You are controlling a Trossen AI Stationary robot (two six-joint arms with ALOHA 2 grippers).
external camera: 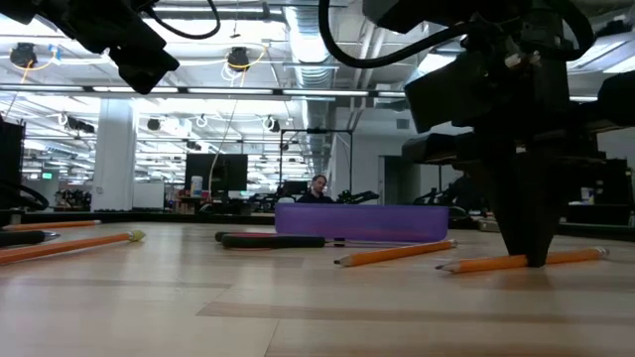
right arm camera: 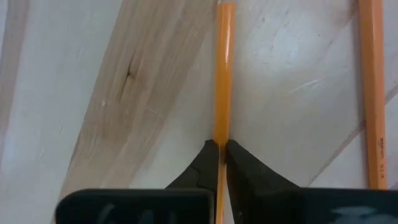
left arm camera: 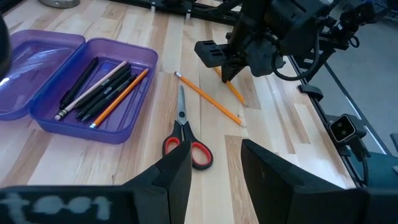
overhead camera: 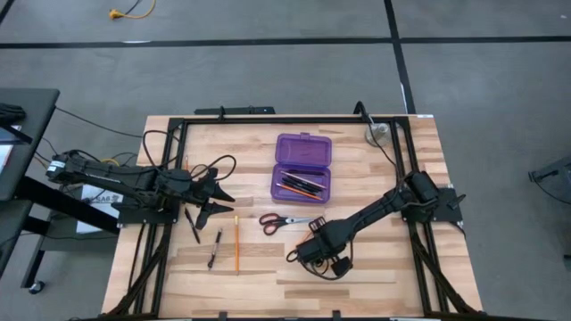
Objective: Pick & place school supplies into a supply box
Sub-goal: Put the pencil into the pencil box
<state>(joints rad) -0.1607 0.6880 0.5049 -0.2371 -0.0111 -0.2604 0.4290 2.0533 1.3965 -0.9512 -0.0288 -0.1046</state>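
The purple supply box [overhead camera: 302, 168] lies open mid-table with pens and pencils inside [left arm camera: 102, 90]. The red-handled scissors [overhead camera: 284, 221] lie flat in front of it. My right gripper [overhead camera: 308, 250] stands near the table's near edge, pointing down, shut on an orange pencil [external camera: 516, 263]. A second pencil [left arm camera: 208, 99] lies beside that one. Another pencil [overhead camera: 236, 242] and two black pens [overhead camera: 214, 250] lie on the left half. My left gripper [overhead camera: 214, 192] hovers open above them, its fingers [left arm camera: 214, 168] touching nothing. My right gripper pinches the orange pencil between its two fingertips [right arm camera: 208, 155], somewhere along its shaft [right arm camera: 222, 124]. The fingers come from above, pointing down, and close across the shaft. In the low view the pencil lies on the table, not lifted.
A round silver disc [overhead camera: 376, 135] sits at the far right corner. A black frame [overhead camera: 268, 119] runs along the table's far and side edges. Bare wood [overhead camera: 375, 285] lies near the right front corner.
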